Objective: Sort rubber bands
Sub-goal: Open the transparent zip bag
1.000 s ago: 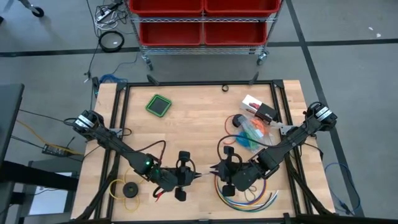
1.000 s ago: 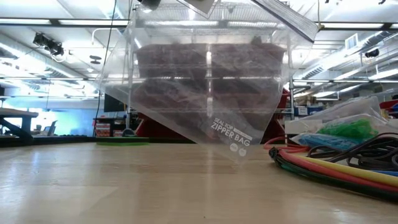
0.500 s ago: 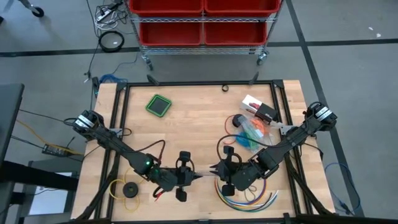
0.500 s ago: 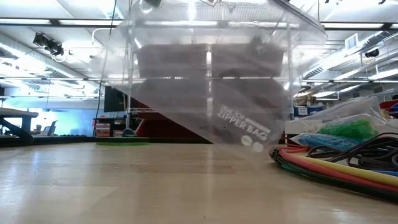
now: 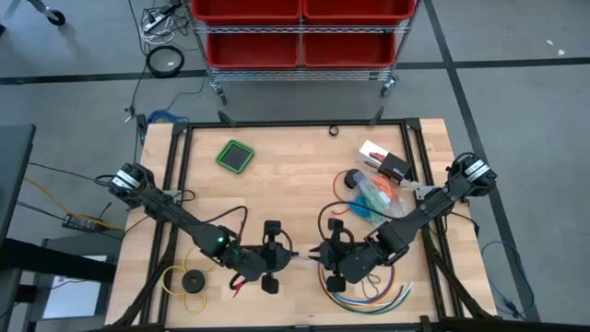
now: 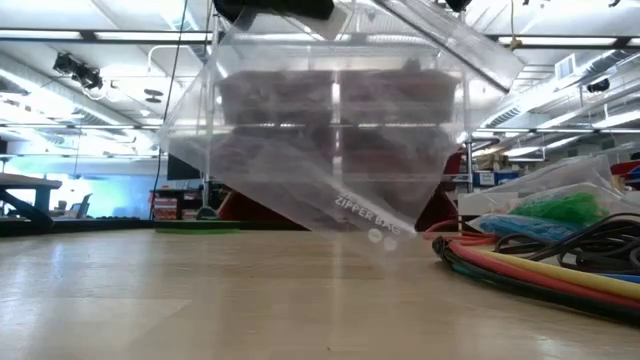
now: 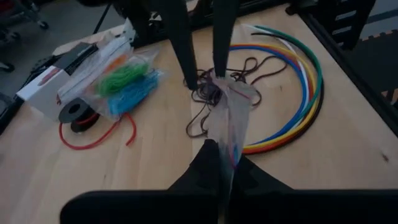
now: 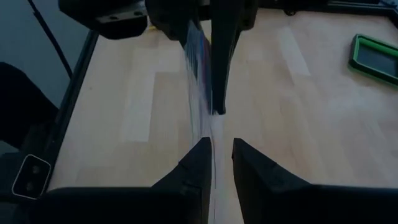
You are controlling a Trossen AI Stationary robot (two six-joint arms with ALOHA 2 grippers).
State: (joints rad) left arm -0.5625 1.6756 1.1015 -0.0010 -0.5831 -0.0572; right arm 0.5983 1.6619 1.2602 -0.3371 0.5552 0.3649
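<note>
A clear zipper bag (image 6: 330,150) hangs above the table between my two grippers, near the table's front edge. My left gripper (image 5: 288,262) is shut on one upper end, and my right gripper (image 5: 318,256) is part open around the other. Dark purple rubber bands (image 7: 208,99) lie in loose loops on the table below. More rubber bands, green, blue and orange, lie in clear bags (image 5: 373,195) at the table's right. My left gripper pinches the bag's edge (image 7: 227,146) between its two fingers, slanting down from the table's left. The bag stretches away from them toward the other gripper, clear of the table. My right gripper has the bag's film edge (image 8: 212,134) between its two fingers, which stand a little apart. It comes slanting down from the table's right. The bag hangs tilted below, with its printed lower corner (image 6: 385,240) lowest and off the table.
Long multicoloured cables (image 5: 369,290) curve on the table under and right of my right gripper. A yellow ring with a black disc (image 5: 189,281) lies at the front left. A green square (image 5: 235,155), a white box (image 5: 383,161) and a red wire spool (image 7: 78,115) lie farther back.
The hanging bag has swung toward the table's right and back again, and its printed lower corner has tipped with it. Both grippers keep their place and their hold.
</note>
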